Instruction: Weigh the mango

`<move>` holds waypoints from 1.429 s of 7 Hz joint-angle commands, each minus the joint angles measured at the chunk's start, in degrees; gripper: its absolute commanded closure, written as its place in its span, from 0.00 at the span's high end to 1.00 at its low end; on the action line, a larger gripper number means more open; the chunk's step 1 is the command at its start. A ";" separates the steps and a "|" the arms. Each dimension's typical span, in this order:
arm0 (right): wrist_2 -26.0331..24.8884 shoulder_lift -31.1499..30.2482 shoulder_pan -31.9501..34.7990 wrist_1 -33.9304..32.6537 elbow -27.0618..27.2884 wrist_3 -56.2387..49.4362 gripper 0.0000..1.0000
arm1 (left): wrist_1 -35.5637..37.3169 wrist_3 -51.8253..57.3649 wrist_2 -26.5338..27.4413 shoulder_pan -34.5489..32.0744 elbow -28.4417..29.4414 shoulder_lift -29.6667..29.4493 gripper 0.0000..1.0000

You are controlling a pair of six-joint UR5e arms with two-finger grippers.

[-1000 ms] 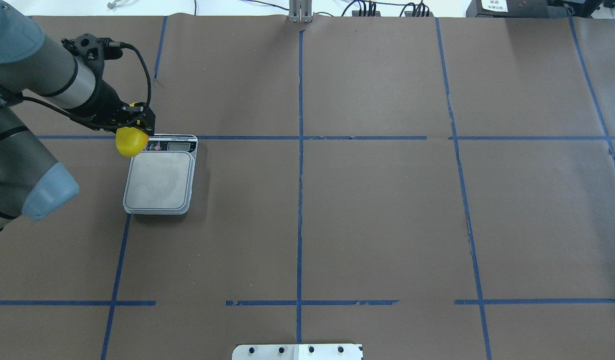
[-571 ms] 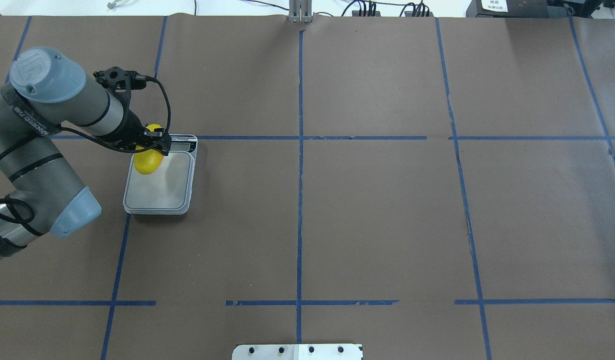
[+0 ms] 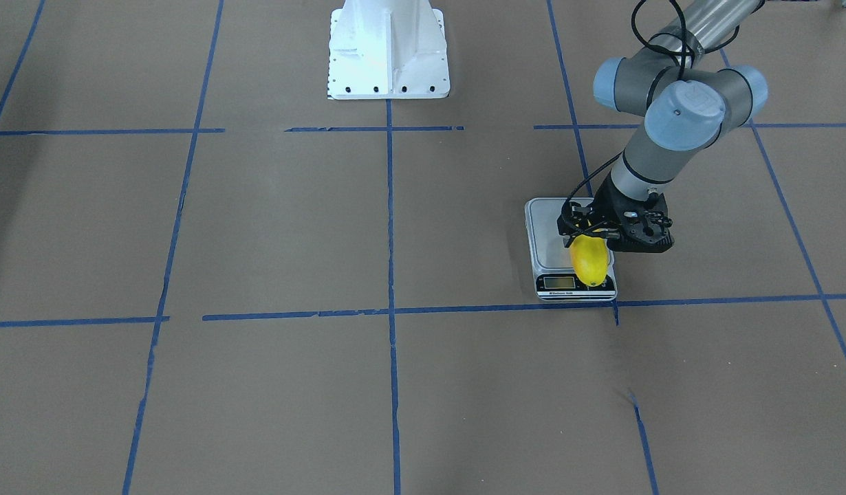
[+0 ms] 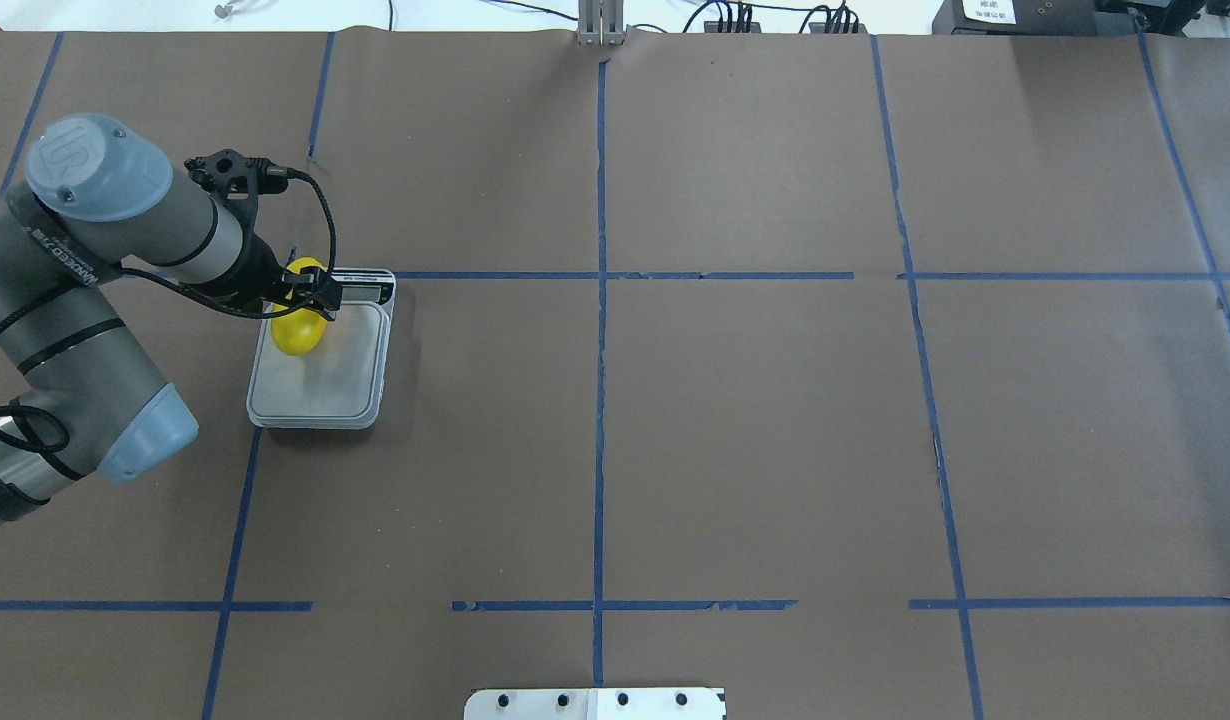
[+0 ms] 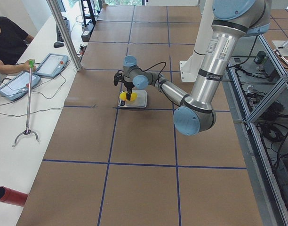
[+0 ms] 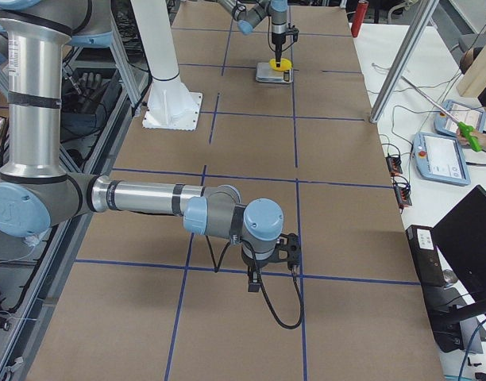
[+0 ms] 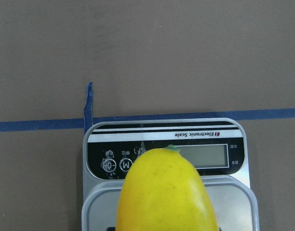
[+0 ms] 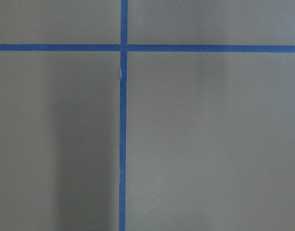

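Observation:
The mango is yellow and oval. My left gripper is opening around its upper end and releasing it upright, low over the far part of the silver scale, next to the display. I cannot tell whether it touches the platform. In the front-facing view the mango is below the left gripper and overlaps the scale near its display. The left wrist view shows the mango in front of the scale's display. My right gripper hovers over bare paper, far from the scale; I cannot tell whether it is open or shut.
The table is covered in brown paper with blue tape lines. The white robot base plate stands at the robot's side. An operator's tablets and a metal pole are beyond the far edge.
My left gripper has carried the mango from beside the scale's far left corner to over the platform. In the last half second it has barely moved.

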 commanded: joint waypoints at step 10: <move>0.00 0.00 0.00 0.00 0.04 0.00 1.00 | 11.97 31.26 -11.23 -33.43 -9.21 10.70 1.00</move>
